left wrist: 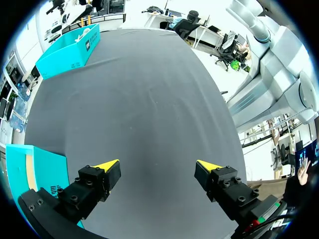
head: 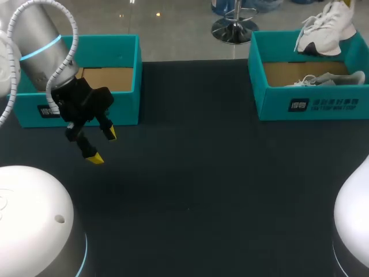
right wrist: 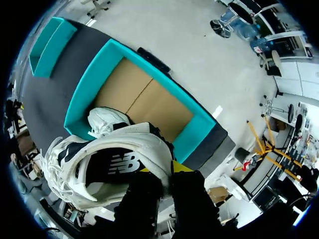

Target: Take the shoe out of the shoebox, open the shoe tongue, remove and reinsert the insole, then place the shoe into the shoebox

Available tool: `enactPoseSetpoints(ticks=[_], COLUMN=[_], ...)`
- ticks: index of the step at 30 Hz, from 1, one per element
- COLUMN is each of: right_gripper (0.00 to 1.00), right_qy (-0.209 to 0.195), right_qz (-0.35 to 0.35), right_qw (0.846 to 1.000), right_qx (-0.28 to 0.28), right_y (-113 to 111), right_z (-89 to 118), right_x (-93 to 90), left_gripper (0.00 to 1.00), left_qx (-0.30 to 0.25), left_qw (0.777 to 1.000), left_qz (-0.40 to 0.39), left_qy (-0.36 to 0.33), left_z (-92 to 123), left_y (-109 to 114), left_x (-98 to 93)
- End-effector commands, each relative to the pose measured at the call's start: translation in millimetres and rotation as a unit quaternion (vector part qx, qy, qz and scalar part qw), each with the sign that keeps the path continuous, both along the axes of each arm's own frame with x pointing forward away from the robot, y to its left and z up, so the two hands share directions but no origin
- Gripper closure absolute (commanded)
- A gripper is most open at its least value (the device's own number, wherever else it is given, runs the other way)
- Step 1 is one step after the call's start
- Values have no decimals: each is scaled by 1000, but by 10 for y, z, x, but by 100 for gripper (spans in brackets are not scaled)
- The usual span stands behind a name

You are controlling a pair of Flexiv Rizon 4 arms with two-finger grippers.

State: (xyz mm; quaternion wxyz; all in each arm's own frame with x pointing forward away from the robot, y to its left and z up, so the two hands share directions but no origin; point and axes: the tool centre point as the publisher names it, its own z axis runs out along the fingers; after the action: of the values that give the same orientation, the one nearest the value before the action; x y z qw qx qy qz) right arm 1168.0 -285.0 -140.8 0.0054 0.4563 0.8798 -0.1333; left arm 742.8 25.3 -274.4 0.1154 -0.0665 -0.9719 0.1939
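Head view shows me the white shoe (head: 326, 26) up in the air over the far side of the right shoebox (head: 311, 104), a teal box standing at the far right of the dark table (head: 196, 144). I can't see my right gripper itself from that camera. In the right wrist view the right gripper (right wrist: 162, 169) is clamped on the shoe (right wrist: 114, 162) at the heel collar. One yellow tip shows outside the collar and a sliver of the other shows inside it, so I read the jaws as closed on the shoe. The toe points away from the fingers, and the dark inside of the shoe faces the camera. Below it I see the right shoebox (right wrist: 107, 67) with its brown cardboard floor. A second shoe (right wrist: 107, 122), pale grey and white, lies on that floor. From the head view the second shoe (head: 328, 79) sits toward the right end of the box. My left gripper (head: 102, 145) hangs just in front of the left shoebox (head: 124, 104), a matching teal box at the far left of the table. In the left wrist view the left gripper (left wrist: 158, 165) has its jaws wide apart with only bare table surface between them, and a corner of the left shoebox (left wrist: 47, 174) is just beside one finger.
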Motion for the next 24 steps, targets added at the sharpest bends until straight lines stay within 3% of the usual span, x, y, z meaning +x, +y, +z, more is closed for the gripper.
enactPoseSetpoints(ticks=[1, 2, 17, 19, 24], right_gripper=[100, 100, 100, 100, 100], right_qy=[-96, -127, -127, -132, -139], right_qz=[-139, -110, -110, -183, -253], right_qw=[984, 985, 985, 974, 957], right_qx=[57, 42, 42, 15, -18], right_y=[-48, -45, -45, -100, -77], right_z=[89, 116, 116, 83, -44], right_x=[-62, -63, -63, -94, -135], left_gripper=[0, 0, 0, 0, 0], left_qx=[1, 1, 1, 1, 1], left_qw=[1000, 1000, 1000, 1000, 1000], left_qz=[0, 0, 0, 0, 0], left_qy=[0, 0, 0, 0, 0], left_z=[-2, -2, -2, -2, -2], left_y=[2, 2, 2, 2, 2], left_x=[0, 0, 0, 0, 0])
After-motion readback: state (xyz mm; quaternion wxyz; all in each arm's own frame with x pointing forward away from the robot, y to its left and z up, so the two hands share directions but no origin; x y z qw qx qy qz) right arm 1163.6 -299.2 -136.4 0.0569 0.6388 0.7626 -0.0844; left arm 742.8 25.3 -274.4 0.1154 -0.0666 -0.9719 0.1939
